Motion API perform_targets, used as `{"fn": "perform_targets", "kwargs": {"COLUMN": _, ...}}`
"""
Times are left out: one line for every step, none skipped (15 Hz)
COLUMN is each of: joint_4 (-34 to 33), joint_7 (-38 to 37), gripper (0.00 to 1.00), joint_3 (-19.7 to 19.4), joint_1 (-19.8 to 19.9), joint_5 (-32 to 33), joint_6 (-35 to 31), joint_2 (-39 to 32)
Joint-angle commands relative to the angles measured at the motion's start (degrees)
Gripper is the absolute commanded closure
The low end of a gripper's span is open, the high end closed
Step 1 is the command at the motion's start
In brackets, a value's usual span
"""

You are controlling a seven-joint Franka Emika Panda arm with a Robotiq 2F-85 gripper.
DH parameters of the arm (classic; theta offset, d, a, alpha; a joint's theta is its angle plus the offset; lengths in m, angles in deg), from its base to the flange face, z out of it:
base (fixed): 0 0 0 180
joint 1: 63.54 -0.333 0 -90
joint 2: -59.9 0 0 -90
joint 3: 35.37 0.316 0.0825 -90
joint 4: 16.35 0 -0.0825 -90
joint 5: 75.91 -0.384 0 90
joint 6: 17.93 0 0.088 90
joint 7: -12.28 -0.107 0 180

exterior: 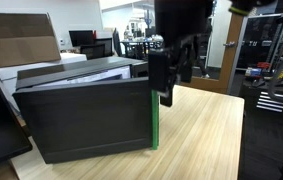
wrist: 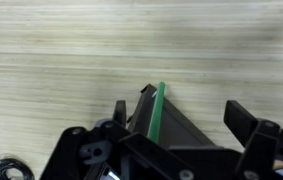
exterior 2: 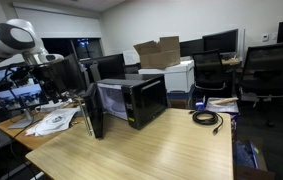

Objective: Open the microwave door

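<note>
The microwave (exterior: 81,70) stands on the wooden table, also in the other exterior view (exterior 2: 141,98). Its dark door (exterior: 86,120) stands swung open, well away from the box, in both exterior views (exterior 2: 93,112). The green strip (exterior: 154,125) runs down the door's free edge. My gripper (exterior: 166,85) hangs at the top of that edge, also seen in an exterior view (exterior 2: 79,76). In the wrist view the gripper (wrist: 177,110) is open, fingers wide apart. The door's top edge (wrist: 186,135) and green strip (wrist: 157,110) lie between them, touching neither finger.
A brown cardboard box (exterior 2: 159,50) sits behind the microwave, also in the other exterior view (exterior: 21,40). A black cable (exterior 2: 206,118) lies on the table, and papers (exterior 2: 51,122) lie on a desk beside it. Office chairs (exterior 2: 266,70) stand beyond it.
</note>
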Motion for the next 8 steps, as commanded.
{"fn": "perform_targets", "kwargs": {"joint_4": -7.95, "joint_7": 2.56, "gripper": 0.00, "joint_3": 0.15, "joint_1": 5.23, "joint_5": -0.93, "joint_6": 4.65, "joint_2": -1.42}}
{"fn": "perform_targets", "kwargs": {"joint_4": -9.82, "joint_7": 2.30, "gripper": 0.00, "joint_3": -0.10, "joint_1": 6.35, "joint_5": -0.82, "joint_6": 4.59, "joint_2": -2.17}}
{"fn": "perform_targets", "kwargs": {"joint_4": -11.75, "joint_7": 1.79, "gripper": 0.00, "joint_3": -0.31, "joint_1": 7.57, "joint_5": -0.50, "joint_6": 4.31, "joint_2": -3.00}}
{"fn": "perform_targets", "kwargs": {"joint_4": -13.06, "joint_7": 1.26, "gripper": 0.00, "joint_3": -0.69, "joint_1": 8.63, "joint_5": -0.19, "joint_6": 2.82, "joint_2": -4.04}}
{"fn": "perform_targets", "kwargs": {"joint_4": -14.01, "joint_7": 1.17, "gripper": 0.00, "joint_3": -1.30, "joint_1": 9.72, "joint_5": -0.05, "joint_6": -0.10, "joint_2": -5.40}}
{"fn": "perform_targets", "kwargs": {"joint_4": -14.45, "joint_7": 0.87, "gripper": 0.00, "joint_3": -1.91, "joint_1": 10.59, "joint_5": -0.11, "joint_6": -3.52, "joint_2": -6.70}}
{"fn": "perform_targets", "kwargs": {"joint_4": -14.93, "joint_7": 0.91, "gripper": 0.00, "joint_3": -2.55, "joint_1": 11.38, "joint_5": -0.05, "joint_6": -7.07, "joint_2": -8.27}}
{"fn": "perform_targets", "kwargs": {"joint_4": -15.46, "joint_7": 0.09, "gripper": 0.00, "joint_3": -3.08, "joint_1": 12.19, "joint_5": 0.70, "joint_6": -10.83, "joint_2": -10.22}}
